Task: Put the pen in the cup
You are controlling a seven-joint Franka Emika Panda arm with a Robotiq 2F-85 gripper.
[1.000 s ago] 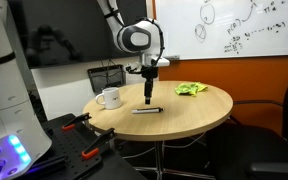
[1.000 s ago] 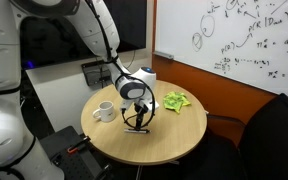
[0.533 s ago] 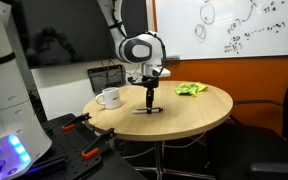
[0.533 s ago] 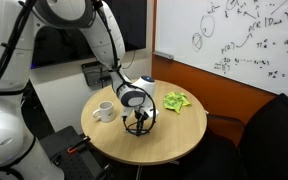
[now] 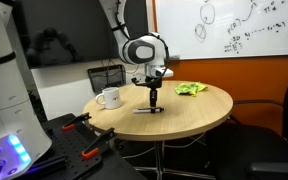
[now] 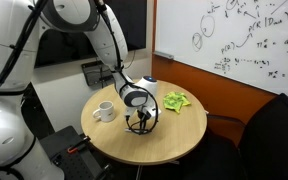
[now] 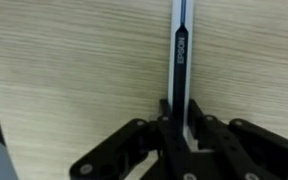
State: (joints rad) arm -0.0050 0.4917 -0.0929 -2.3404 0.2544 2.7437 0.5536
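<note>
A slim black and silver pen point(image 7: 180, 50) lies flat on the round wooden table point(image 5: 196, 116), and in the wrist view it runs straight up from between my jaws. My gripper point(image 7: 181, 125) is down at the tabletop and shut on the pen's near end. In both exterior views the gripper point(image 5: 155, 104) point(image 6: 140, 125) points straight down over the pen point(image 5: 147, 111) near the table's middle. The white cup point(image 5: 109, 97) point(image 6: 104, 111) stands upright near the table's edge, a short way from the gripper.
A crumpled green cloth point(image 5: 191, 89) point(image 6: 175, 101) lies on the table beyond the gripper. A black wire basket point(image 5: 106, 76) stands behind the cup. Orange-handled clamps point(image 5: 79, 122) rest on a low black surface beside the table. A dark chair point(image 6: 276, 128) stands close by.
The gripper came down onto the pen, shifting slightly sideways, and its jaws went from open to shut on it. Pen, cup and cloth stay in place.
</note>
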